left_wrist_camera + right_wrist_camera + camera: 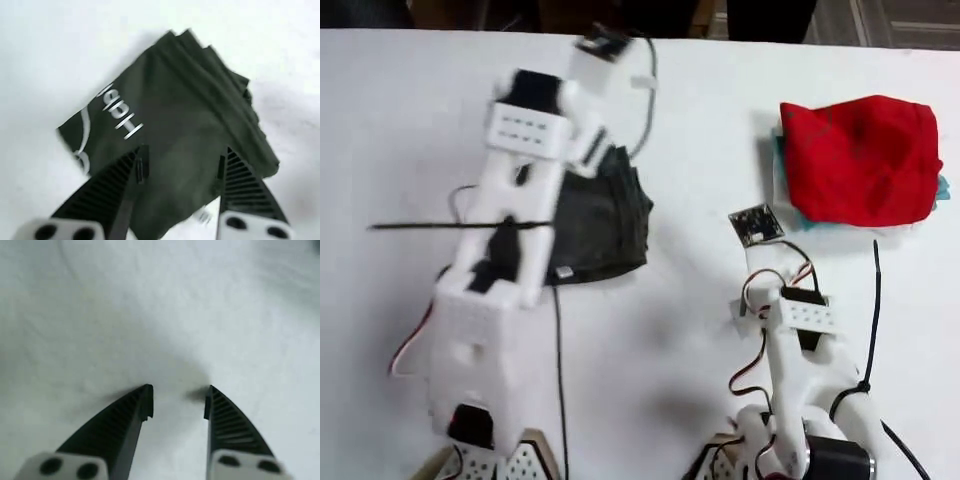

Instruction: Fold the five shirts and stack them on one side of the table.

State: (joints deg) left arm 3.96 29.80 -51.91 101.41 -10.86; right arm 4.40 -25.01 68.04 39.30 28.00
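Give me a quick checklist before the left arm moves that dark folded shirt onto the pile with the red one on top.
1. Dark folded cloth shirt lies flat on white table: ok.
2. Left gripper open over it: ok.
3. Shirt gripped: not ok.
4. Right gripper open over bare table: ok.
5. Red cloth shirt tops the pile: ok.
6. Shirt count under it: cannot tell.

- My left arm [485,330] and right arm [798,365]: white shells, black motor blocks.
- Red, black and white wires [760,350] loop beside them.
- My left hand [181,157] and right hand [176,392]: black ribbed fingers [115,182], white mounts.
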